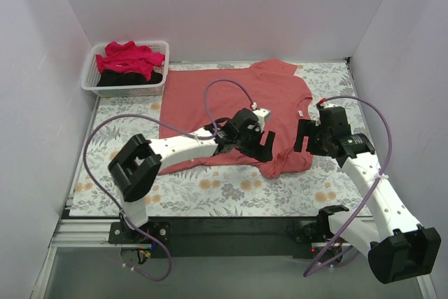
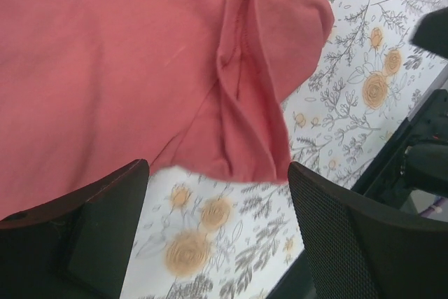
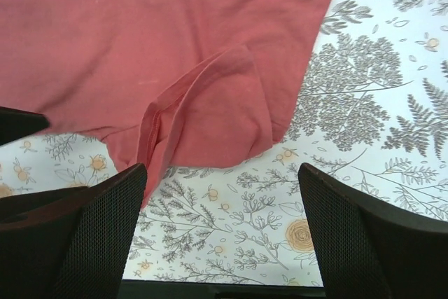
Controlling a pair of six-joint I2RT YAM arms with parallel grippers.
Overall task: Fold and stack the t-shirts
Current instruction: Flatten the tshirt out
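The coral-red t-shirt (image 1: 224,103) lies spread flat on the floral cloth, its near right sleeve (image 1: 290,159) bunched at the front. My left gripper (image 1: 264,150) is open and empty, hovering over the shirt's near hem beside that sleeve. In the left wrist view its jaws (image 2: 217,243) stand wide apart over the cloth, with the sleeve (image 2: 269,68) just ahead. My right gripper (image 1: 303,138) is open and empty at the sleeve's right edge. In the right wrist view (image 3: 220,236) the folded sleeve (image 3: 210,117) lies just beyond the fingers. A crimson-pink tee (image 1: 129,57) lies on a black tee (image 1: 127,79) in the basket.
The white slatted basket (image 1: 89,80) stands at the back left corner. The floral cloth (image 1: 210,190) covers the table. White walls close in the left, back and right. The black table edge runs along the front by the arm bases.
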